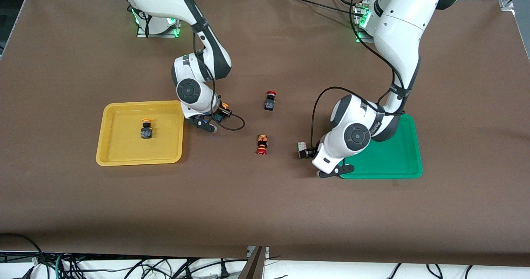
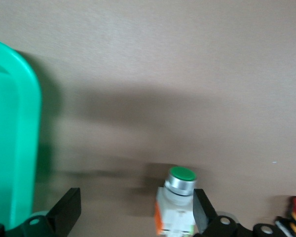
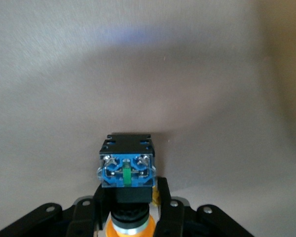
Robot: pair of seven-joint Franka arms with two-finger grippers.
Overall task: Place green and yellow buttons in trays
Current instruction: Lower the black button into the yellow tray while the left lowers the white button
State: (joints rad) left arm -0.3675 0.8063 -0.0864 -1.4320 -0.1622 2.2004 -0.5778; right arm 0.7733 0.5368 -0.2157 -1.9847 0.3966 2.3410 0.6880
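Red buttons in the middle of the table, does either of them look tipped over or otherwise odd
Both do. The red button nearer the camera lies on its side on the table, cap pointing toward the camera. The other red button also lies on its side, cap pointing away from the camera. Both are loose on the cloth, outside the trays.

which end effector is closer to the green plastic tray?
Left. The left end effector sits beside the green plastic tray, at its rim. The right end effector is beside the yellow plastic tray.
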